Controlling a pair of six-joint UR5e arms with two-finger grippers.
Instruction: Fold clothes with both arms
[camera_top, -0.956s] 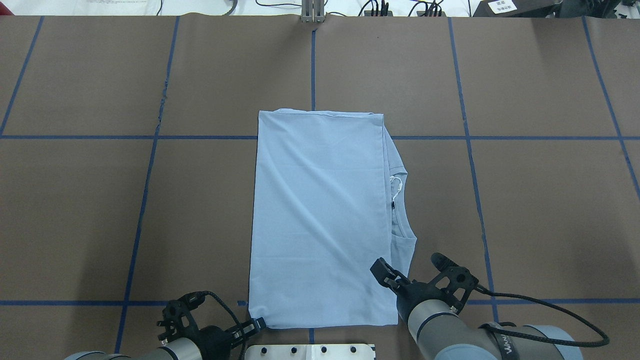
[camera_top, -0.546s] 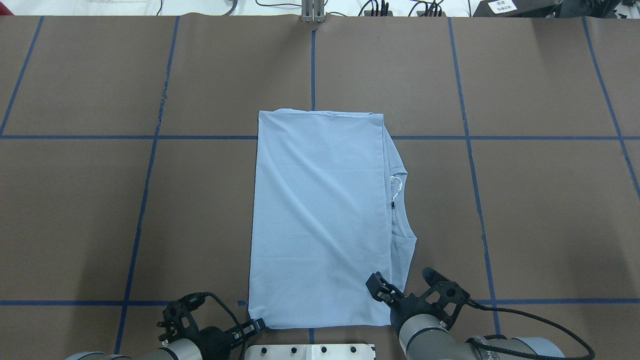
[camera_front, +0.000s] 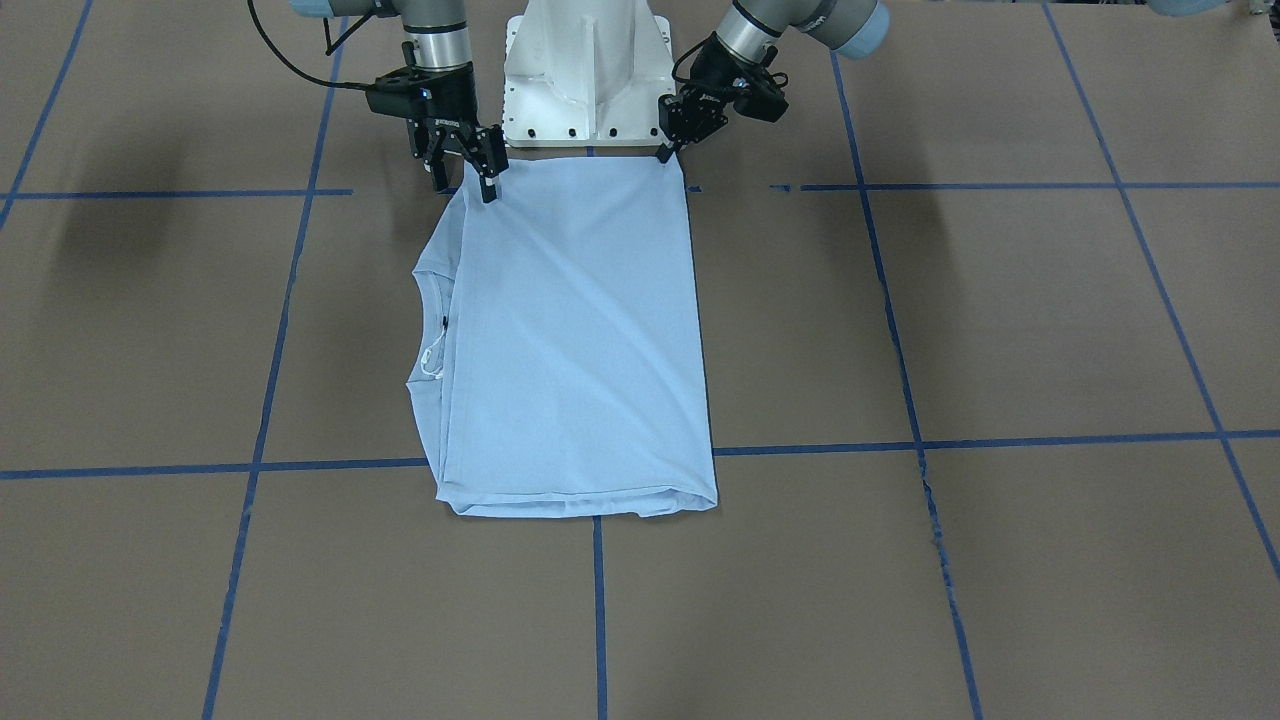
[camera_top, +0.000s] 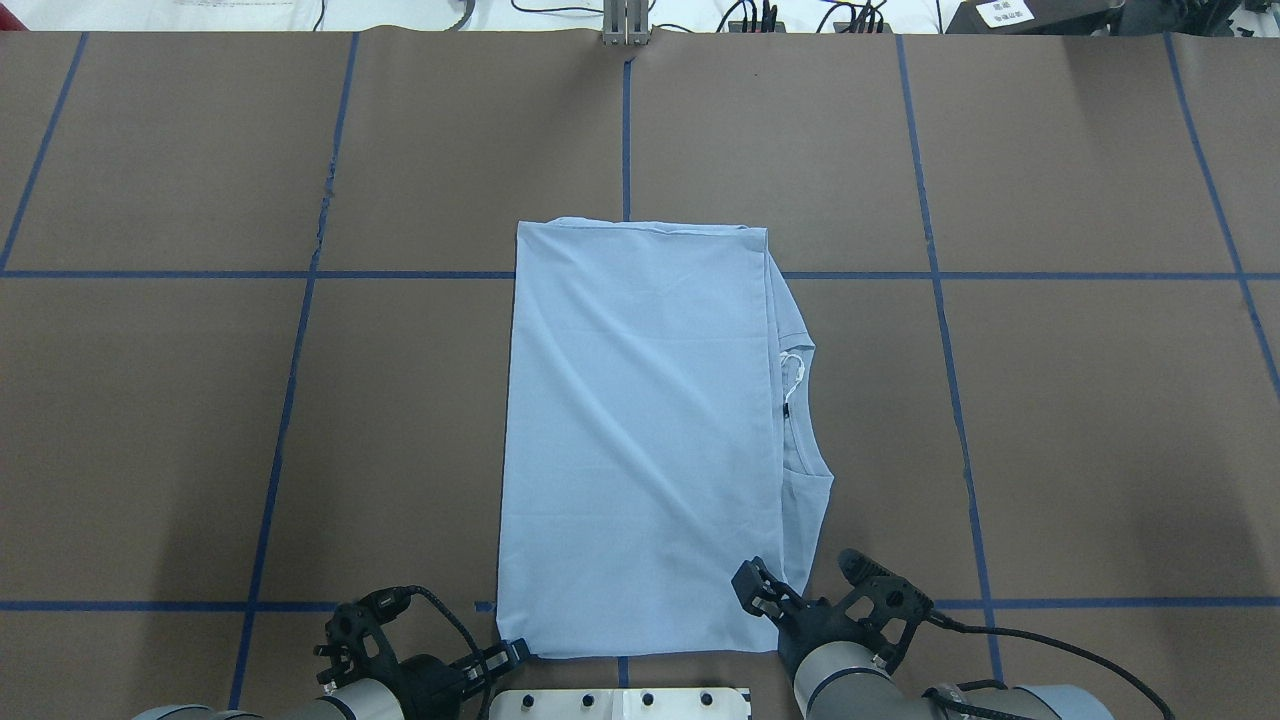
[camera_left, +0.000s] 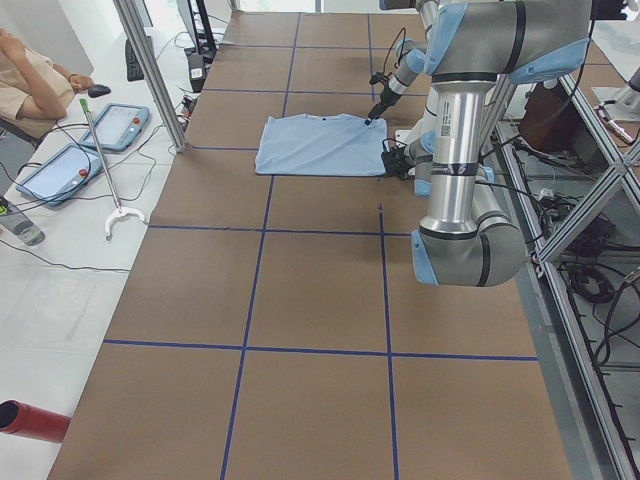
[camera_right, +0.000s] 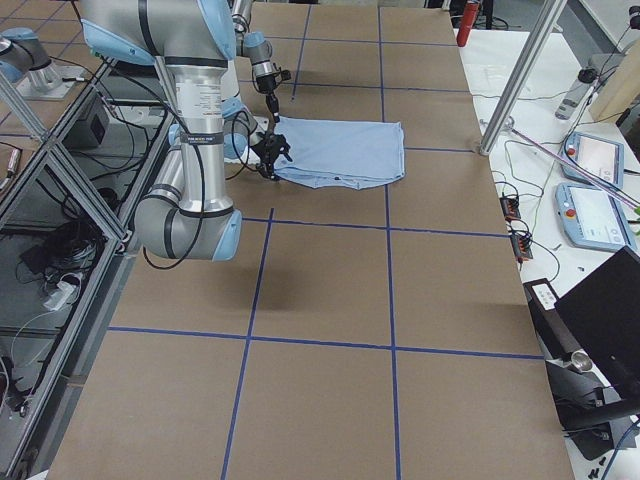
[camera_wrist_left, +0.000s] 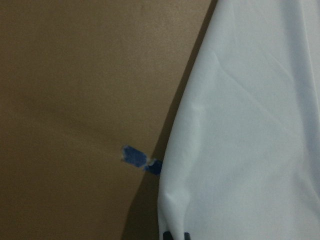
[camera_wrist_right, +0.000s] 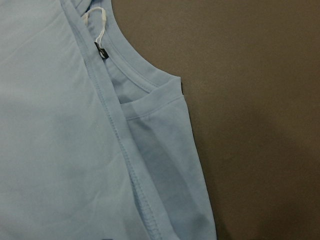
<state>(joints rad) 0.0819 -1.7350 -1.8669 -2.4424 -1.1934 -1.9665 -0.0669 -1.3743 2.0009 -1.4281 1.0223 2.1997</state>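
A light blue T-shirt (camera_top: 640, 430) lies flat in the middle of a brown table (camera_top: 200, 400) marked with a grid of blue tape. It is already folded lengthwise into a tall rectangle. Its ribbed collar (camera_top: 800, 420) and white neck tag (camera_top: 793, 368) peek out along the right side. One short edge lies close to the robot's base.

Over the last second the right gripper (camera_top: 800, 567) has drawn back toward the robot along the shirt's right edge. It has moved from beside the collar end down to the near right corner. Its jaws are spread wide, one finger over the cloth and one over bare table, and they hold nothing. The left gripper (camera_top: 505, 652) has stayed at the near left corner, fingertips touching the hem. Its fingers are drawn together and pinch the fabric. The shirt itself has not shifted.

With a gripper now at each near corner, the arms seem set up for the next fold. That would likely mean closing the right jaws on the corner, lifting the near edge with both arms, and carrying it over to the far edge.
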